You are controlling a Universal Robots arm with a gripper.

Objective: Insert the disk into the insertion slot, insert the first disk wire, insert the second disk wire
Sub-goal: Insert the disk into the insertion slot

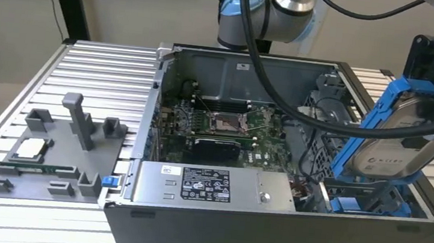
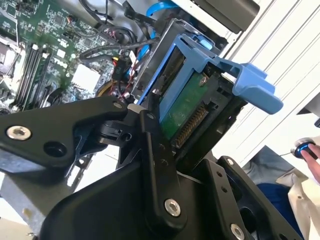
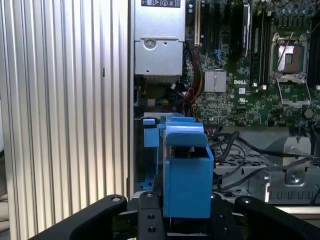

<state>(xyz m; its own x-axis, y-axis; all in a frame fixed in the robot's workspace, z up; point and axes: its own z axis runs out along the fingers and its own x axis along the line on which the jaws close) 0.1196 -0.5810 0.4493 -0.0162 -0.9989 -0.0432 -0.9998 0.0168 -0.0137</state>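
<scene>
Black claw [image 2: 187,112] links sit closest in the second wrist view, its two fingers drawn in narrow and clamped on the long sides of the disk [image 2: 186,106]. That view faces the drive's green circuit-board side and its row of connector pins, which are at the end nearest the claw. The blue carrier [image 2: 235,80] wraps around the drive and sticks out past it as a flat tab.

In the exterior view the disk is in the air at the exterior view's right, on edge. Its long axis is steep, with the top leaning toward the exterior view's right. Its silver face carries a white printed label [image 1: 385,156], too small to make out. The lower end is just above the insertion slot [image 1: 350,205], the bay with blue tabs at the near right corner of the open PC case [image 1: 269,236]. Whether it has entered the slot cannot be told.

Another printed label is on the grey power-supply box [image 1: 210,187], beside the motherboard [image 1: 225,125]. Black cables [image 1: 299,109] cross above the case, which stands on a ribbed metal tabletop [image 1: 101,73].
</scene>
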